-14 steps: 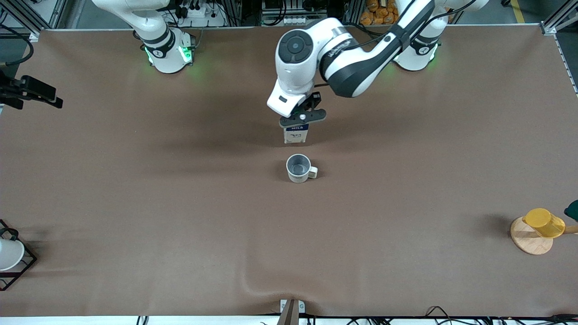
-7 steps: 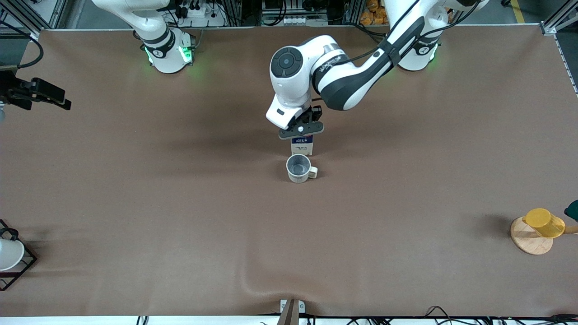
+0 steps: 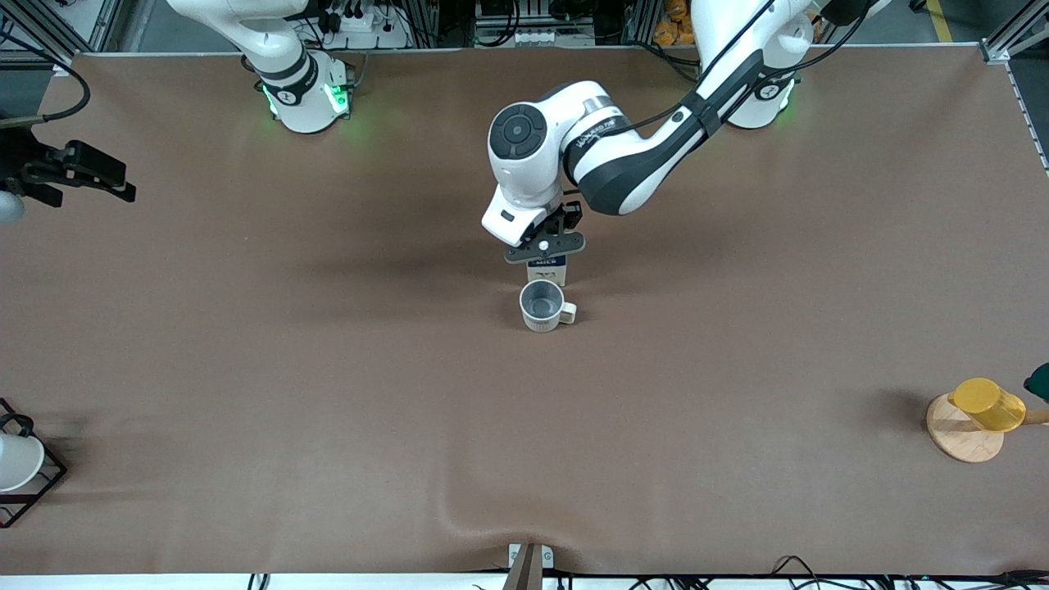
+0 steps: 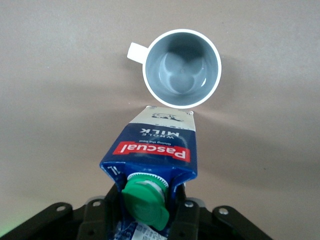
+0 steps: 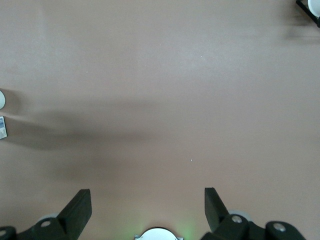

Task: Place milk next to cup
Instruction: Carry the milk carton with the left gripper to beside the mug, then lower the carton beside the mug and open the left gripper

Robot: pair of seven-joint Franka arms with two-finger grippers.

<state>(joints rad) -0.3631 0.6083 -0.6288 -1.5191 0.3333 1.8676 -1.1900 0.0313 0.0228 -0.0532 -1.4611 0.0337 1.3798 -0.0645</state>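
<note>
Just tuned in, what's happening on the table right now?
The left tool is shut on the milk and has it right beside the cup, on the side farther from the front camera. The carton stands on the table. The right arm waits near its end of the table, its tool open over bare surface.

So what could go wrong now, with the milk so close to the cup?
1. The milk, gripped near its cap by the left end effector, stands close beside the cup; nudging it could knock the rim.
2. The carton looks upright, but it might tip on release.
The right end effector waits open.
</note>
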